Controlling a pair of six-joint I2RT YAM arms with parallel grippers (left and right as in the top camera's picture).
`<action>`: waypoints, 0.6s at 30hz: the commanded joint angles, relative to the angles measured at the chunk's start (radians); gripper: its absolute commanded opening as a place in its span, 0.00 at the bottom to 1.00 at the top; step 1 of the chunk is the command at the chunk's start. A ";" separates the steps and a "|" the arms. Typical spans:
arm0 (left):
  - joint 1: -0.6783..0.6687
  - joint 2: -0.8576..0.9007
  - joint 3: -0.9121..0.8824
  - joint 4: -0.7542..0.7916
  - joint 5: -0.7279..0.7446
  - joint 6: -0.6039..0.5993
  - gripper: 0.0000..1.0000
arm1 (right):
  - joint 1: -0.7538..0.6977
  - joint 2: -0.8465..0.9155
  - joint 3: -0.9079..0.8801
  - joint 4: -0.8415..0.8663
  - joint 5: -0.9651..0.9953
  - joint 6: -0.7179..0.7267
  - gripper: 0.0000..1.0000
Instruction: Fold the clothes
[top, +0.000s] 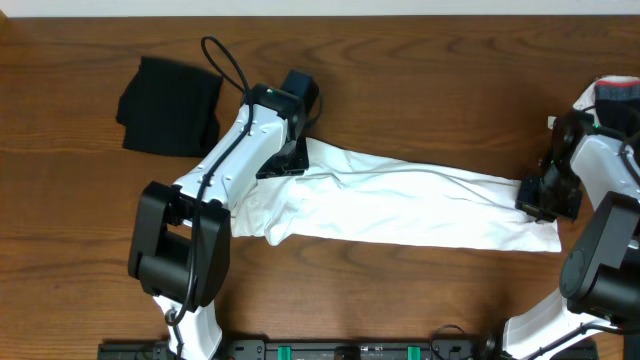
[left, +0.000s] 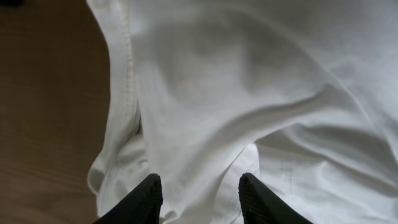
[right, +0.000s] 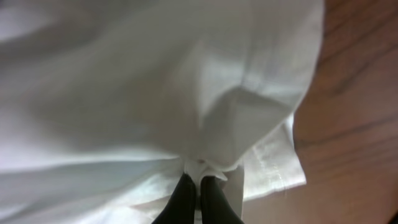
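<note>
Currently, item 1: white shirt (top: 400, 205), stretched across the middle of the table (top: 420, 90) between 2 claws. Right claw (right: 199, 185): clamped on the shirt's edge. Left claw (left: 200, 186): fingers apart, hovering above a ridge of cloth. Handling advice: pinch that ridge fully before lifting, with tension even on both ends.

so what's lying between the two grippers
The shirt, white, lies stretched out long from the left gripper across to the right gripper, which is shut on its end. The overhead view shows the whole span.
</note>
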 joint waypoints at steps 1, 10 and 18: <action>0.006 0.011 -0.021 0.018 0.006 0.006 0.43 | -0.011 -0.022 -0.032 0.044 0.057 0.018 0.02; 0.019 0.024 -0.025 0.034 -0.011 0.032 0.43 | -0.011 -0.022 -0.011 0.071 0.051 0.016 0.47; 0.087 0.024 -0.024 0.023 -0.013 0.051 0.43 | 0.008 -0.039 0.182 -0.044 -0.305 -0.108 0.59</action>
